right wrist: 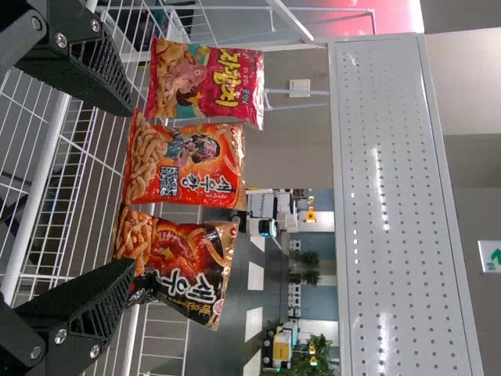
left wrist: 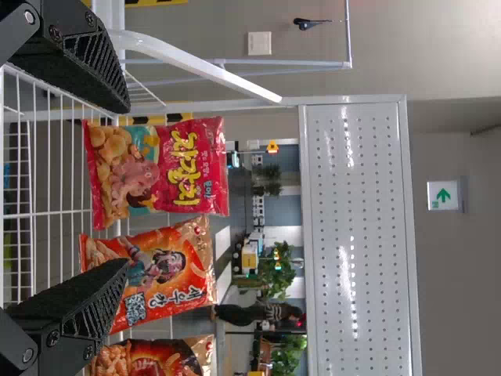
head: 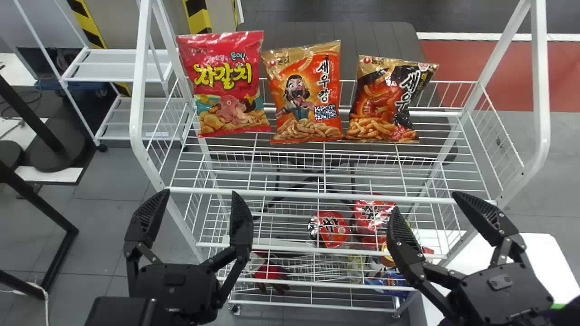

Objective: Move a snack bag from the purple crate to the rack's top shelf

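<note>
On your left you have a white shelving unit point(head: 118, 72), with yellow-and-black stripes point(head: 198, 16) near it; a white table point(head: 539, 253) stands at your right, and a dark table point(head: 385, 40) lies ahead. Your left wrist view shows you leafy plants point(left wrist: 278, 274) and a green arrow sign point(left wrist: 444, 196)

A plump red snack bag point(head: 231, 86) printed with an octopus is stood upright at the left rear of the rack's top shelf point(head: 281, 194), which is built of white wire. At the shelf's rear middle, an orange snack bag point(head: 306, 93) topped in gold is stood upright. At its rear right, a black-and-red snack bag point(head: 385, 102) is set, tilted rightward. All three printed fronts are faced forward.
</note>
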Controlling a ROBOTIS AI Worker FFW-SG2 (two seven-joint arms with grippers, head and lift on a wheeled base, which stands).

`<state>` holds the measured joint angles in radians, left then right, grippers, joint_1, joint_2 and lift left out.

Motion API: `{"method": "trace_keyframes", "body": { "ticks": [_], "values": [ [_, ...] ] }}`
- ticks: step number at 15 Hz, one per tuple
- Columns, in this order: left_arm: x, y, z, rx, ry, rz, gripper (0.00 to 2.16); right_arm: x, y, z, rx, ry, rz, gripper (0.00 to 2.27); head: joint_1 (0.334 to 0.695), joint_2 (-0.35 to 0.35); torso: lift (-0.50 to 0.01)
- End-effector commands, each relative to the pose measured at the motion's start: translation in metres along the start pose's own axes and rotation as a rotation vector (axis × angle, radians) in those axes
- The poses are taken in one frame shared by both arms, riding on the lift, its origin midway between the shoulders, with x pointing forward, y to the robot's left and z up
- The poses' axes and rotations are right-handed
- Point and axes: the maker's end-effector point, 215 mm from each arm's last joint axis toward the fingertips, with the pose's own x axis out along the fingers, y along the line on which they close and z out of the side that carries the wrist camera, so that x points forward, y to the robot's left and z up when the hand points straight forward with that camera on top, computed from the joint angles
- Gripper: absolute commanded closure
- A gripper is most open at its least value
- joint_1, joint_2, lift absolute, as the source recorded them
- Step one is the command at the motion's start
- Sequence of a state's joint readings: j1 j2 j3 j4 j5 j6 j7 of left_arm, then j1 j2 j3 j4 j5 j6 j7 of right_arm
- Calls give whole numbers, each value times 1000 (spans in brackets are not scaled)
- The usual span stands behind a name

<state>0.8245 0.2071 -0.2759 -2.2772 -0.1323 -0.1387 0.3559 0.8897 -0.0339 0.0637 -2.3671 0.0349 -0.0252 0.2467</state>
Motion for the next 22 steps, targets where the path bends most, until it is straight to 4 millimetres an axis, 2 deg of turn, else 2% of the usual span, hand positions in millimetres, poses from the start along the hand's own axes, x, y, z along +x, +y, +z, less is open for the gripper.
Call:
{"method": "trace_keyframes", "body": {
  "ticks": [1,7,22],
  "values": [
    [-1,0,0,2,1,0,140,0,0,1,0,-1,2,161,695,31,0],
    [-1,0,1,4,-1,-3,140,0,0,-2,4,7,2,161,695,32,-1],
    [0,1,0,6,0,0,140,2,1,-13,12,46,9,161,695,36,-65]
  ]
}}
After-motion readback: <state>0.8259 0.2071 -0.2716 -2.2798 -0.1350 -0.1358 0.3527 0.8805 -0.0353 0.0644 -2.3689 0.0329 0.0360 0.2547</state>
